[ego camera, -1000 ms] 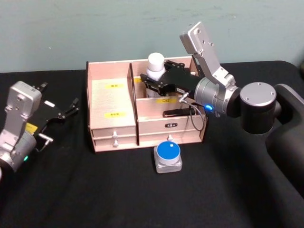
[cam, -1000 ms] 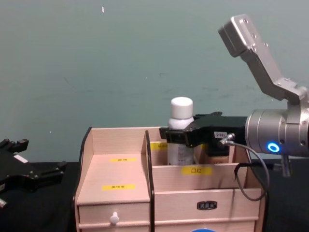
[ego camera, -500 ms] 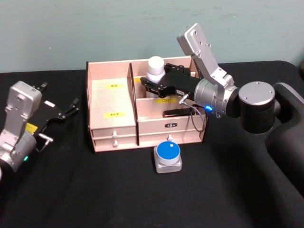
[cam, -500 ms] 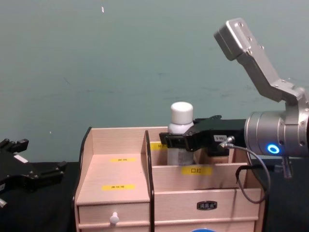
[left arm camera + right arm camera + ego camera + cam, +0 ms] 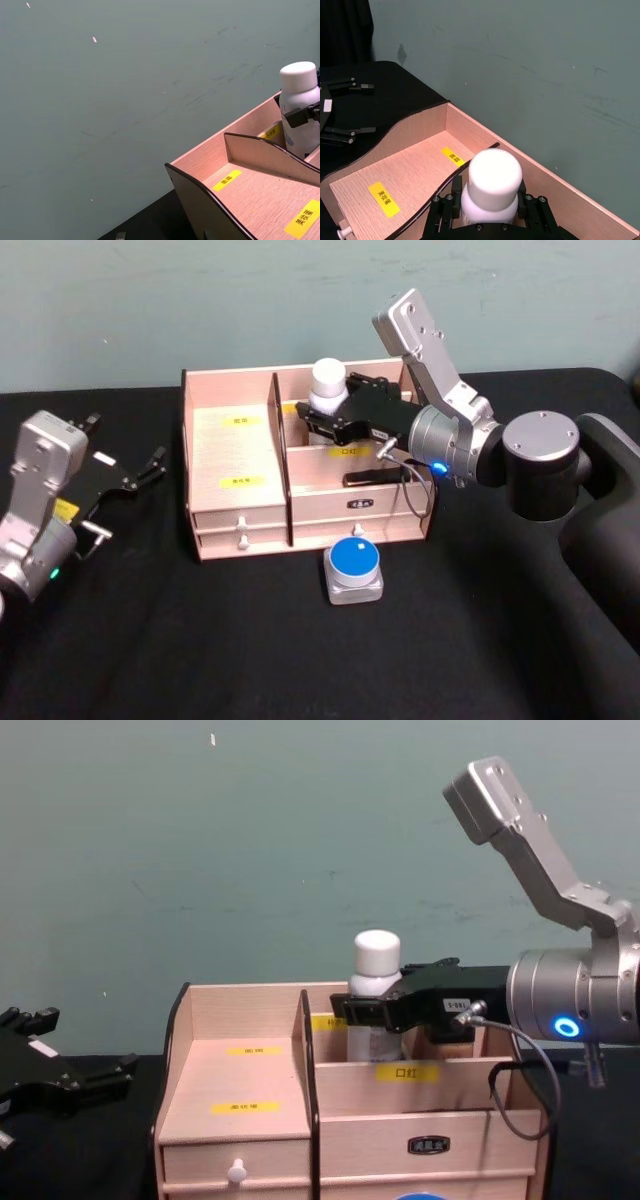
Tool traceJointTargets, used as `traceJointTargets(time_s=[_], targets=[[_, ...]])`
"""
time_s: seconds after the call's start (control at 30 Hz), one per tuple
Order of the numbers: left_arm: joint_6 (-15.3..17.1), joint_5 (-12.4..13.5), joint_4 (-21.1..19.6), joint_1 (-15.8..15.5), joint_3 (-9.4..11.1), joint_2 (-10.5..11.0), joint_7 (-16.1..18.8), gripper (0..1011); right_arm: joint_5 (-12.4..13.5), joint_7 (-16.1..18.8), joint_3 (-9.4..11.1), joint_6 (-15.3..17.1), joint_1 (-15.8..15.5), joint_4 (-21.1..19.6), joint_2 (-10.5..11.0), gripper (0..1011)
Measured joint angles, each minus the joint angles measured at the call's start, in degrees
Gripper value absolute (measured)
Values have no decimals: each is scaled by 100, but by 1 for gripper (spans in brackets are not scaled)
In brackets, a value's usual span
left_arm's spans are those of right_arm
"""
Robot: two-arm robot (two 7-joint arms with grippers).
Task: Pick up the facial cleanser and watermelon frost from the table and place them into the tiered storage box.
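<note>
The facial cleanser (image 5: 328, 378), a tall white bottle with a rounded cap, stands upright in the back right compartment of the tiered storage box (image 5: 232, 452). My right gripper (image 5: 324, 418) is shut on its body just below the cap, also seen in the chest view (image 5: 376, 1010) and the right wrist view (image 5: 487, 206). The watermelon frost (image 5: 354, 562), a squat clear jar with a blue lid, sits on the black table just in front of the box's drawers. My left gripper (image 5: 148, 468) hovers open above the table left of the box.
The table is covered in black cloth (image 5: 200, 640) and a teal wall stands close behind the box. The box's left stepped compartment (image 5: 245, 1075) holds nothing. A cable (image 5: 412, 490) hangs from my right wrist over the box's front right corner.
My right gripper has lowered the facial cleanser a little deeper into the back right compartment, then held nearly still. The left arm and the jar have not moved.
</note>
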Motion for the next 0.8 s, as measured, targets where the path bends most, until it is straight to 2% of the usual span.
traceJointTargets(time_s=[0.5,0.7,0.8], targets=[[0,0,0,0,0,0,0,1010,13,-3,17,-8,-18,-9,10,1002],[0,0,0,0,0,0,0,1010,-8,-3,16,100,-65,-190,99,1002],[0,0,0,0,0,0,0,1010,-59,-10,5,261,-121,-438,205,1002]])
